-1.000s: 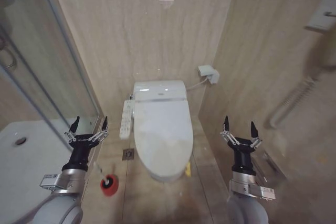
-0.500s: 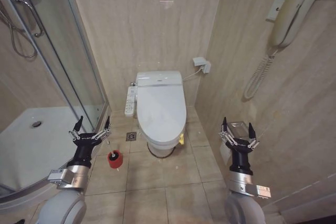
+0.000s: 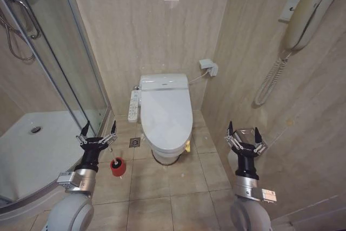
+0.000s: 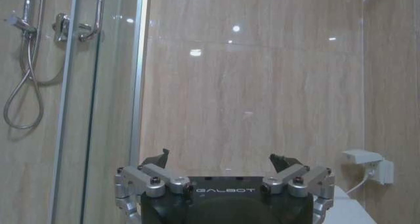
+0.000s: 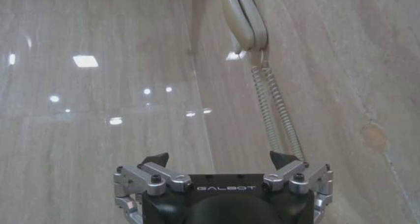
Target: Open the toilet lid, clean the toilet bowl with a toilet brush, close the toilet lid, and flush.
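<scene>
The toilet lid (image 3: 166, 113) is white and lies shut over the toilet bowl (image 3: 164, 156), so the bowl's inside is hidden. A yellow tag (image 3: 187, 145) is low on the bowl's right side, and a white button panel (image 3: 133, 105) sits on the toilet's left side. On the floor left of the bowl, the toilet brush (image 3: 114, 161) stands in its red holder (image 3: 118, 168). My left gripper (image 3: 99, 128) (image 4: 219, 156) is raised and open, just above the holder in the head view. My right gripper (image 3: 243, 130) (image 5: 219, 157) is open too, held up near the right wall. Neither holds anything.
A glass shower cabin (image 3: 65, 68) with a white tray (image 3: 32, 144) fills the left side. A wall phone (image 3: 303, 14) with a coiled cord hangs on the right wall. A socket box (image 3: 210, 67) sits behind the toilet, and a floor drain (image 3: 134, 143) beside it. Tiled floor lies in front.
The whole picture has shifted: the camera pulled back and rose, so the toilet looks smaller and farther. Both arms keep the same raised, open pose.
</scene>
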You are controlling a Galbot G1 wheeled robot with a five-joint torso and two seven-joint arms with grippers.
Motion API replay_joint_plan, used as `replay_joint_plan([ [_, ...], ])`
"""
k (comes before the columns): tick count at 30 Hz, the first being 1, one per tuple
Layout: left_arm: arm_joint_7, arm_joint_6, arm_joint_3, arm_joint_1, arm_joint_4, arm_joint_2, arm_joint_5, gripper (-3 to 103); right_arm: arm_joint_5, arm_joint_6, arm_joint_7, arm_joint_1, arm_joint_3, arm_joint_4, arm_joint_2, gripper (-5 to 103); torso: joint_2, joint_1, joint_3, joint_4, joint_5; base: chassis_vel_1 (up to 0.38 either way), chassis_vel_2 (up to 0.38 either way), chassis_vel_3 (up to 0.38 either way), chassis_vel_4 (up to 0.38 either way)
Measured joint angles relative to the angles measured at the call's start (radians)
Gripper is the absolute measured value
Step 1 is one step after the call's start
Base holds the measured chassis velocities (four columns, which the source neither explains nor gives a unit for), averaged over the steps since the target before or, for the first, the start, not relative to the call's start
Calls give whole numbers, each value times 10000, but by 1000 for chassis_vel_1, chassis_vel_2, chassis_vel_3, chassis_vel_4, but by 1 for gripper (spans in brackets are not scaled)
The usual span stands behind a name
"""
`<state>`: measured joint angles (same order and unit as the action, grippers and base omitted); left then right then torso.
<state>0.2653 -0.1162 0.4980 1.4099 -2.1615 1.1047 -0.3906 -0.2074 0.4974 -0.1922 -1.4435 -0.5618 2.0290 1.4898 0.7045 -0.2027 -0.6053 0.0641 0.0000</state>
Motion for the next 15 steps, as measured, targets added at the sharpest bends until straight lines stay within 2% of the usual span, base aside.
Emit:
replay_joint_plan([
  [9,-66,-208,359,463,-343,338,28,100,0,-71,-57,-70,77,171,-79,100,-1,-2,-1,-1,0,0,0,0,0],
  [15,-161,-233,651,880,-793,842,149,100,151,-224,-120,-134,91,245,-121,100,0,-2,-1,-1,1,0,0,0,0],
])
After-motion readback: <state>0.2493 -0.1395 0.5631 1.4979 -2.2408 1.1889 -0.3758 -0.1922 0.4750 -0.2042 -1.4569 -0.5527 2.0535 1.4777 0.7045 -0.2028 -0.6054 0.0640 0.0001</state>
